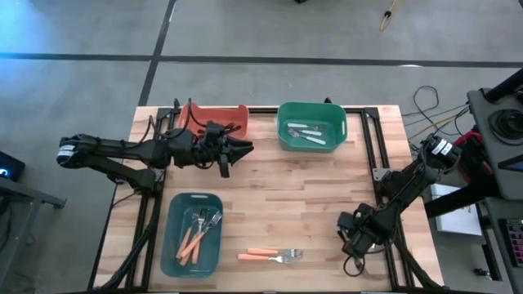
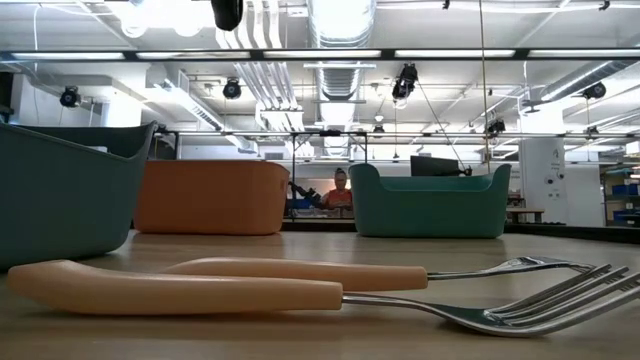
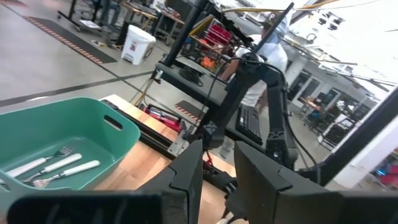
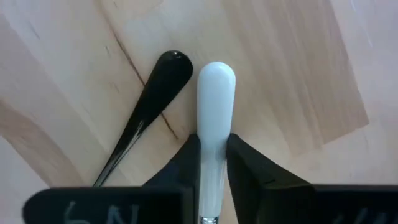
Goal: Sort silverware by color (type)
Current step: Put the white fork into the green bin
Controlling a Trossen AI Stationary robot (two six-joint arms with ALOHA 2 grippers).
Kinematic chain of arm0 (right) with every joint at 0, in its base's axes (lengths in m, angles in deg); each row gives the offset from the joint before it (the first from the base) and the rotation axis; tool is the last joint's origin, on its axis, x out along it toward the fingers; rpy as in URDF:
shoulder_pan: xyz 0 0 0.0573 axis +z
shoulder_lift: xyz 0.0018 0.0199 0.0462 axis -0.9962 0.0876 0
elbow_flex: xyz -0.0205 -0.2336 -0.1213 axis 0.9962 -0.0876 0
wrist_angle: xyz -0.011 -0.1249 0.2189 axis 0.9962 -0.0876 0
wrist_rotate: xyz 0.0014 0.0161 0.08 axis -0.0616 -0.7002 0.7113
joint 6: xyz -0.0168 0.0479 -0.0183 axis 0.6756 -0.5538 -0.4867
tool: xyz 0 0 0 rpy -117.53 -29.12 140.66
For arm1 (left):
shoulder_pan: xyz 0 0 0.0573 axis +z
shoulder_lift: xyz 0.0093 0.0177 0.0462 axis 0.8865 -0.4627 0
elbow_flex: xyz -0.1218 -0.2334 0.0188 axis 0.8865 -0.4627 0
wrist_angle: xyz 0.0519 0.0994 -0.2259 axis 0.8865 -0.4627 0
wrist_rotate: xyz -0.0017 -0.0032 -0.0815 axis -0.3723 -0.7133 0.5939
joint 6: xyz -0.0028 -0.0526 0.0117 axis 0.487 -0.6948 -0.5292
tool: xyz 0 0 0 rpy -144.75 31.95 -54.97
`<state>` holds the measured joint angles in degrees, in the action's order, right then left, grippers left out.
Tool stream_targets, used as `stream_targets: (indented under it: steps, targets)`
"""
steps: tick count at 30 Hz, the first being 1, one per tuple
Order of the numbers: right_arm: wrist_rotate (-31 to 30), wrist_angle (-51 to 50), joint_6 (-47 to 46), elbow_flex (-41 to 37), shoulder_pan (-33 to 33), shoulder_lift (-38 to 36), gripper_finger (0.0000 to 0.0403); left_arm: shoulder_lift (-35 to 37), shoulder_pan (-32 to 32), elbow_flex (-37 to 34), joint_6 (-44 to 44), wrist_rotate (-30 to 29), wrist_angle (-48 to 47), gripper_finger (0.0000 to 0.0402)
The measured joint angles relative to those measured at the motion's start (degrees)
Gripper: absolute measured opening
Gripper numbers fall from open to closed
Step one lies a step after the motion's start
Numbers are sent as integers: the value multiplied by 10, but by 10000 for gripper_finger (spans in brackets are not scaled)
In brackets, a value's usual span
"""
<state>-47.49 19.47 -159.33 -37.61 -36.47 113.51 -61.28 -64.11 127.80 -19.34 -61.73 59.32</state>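
Butcher-block table, grey floor, three bins; right arm has a white utensil.

High view: wood table [image 1: 270, 175] on a concrete floor. Red bin [image 1: 214, 117] and green bin [image 1: 311, 125] at the far edge, teal bin [image 1: 193, 233] near. Two orange forks [image 1: 271, 256] lie loose beside the teal bin; more orange ones sit in it, white ones [image 1: 307, 132] in the green bin. Left gripper [image 1: 243, 149] hovers beside the red bin. Right gripper [image 1: 353, 234] is low at the table's right side.
Low view: the two orange forks lie close up; workshop behind, one person seated far off.
Left wrist view: jaws apart, empty; three white pieces in the green bin.
Right wrist view: jaws clamped on one white handle [image 4: 214, 127]; one black utensil [image 4: 148, 109] lies just beside, outside the jaws.
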Motion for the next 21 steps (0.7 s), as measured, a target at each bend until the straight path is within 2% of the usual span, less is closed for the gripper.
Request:
stream_targets:
  steps: [8,14,16,21]
  targets:
    - [-49,-42,-6,0,-32,-45,40,0,1,0,0,-18,0,75]
    - [-104,-163,-26,16,-61,-105,40,0,1,1,-4,-18,0,75]
    - [-134,-189,-12,20,-75,-132,40,0,1,1,-4,-18,0,75]
    - [-207,-181,2,38,-126,-205,40,0,1,1,-4,-18,0,75]
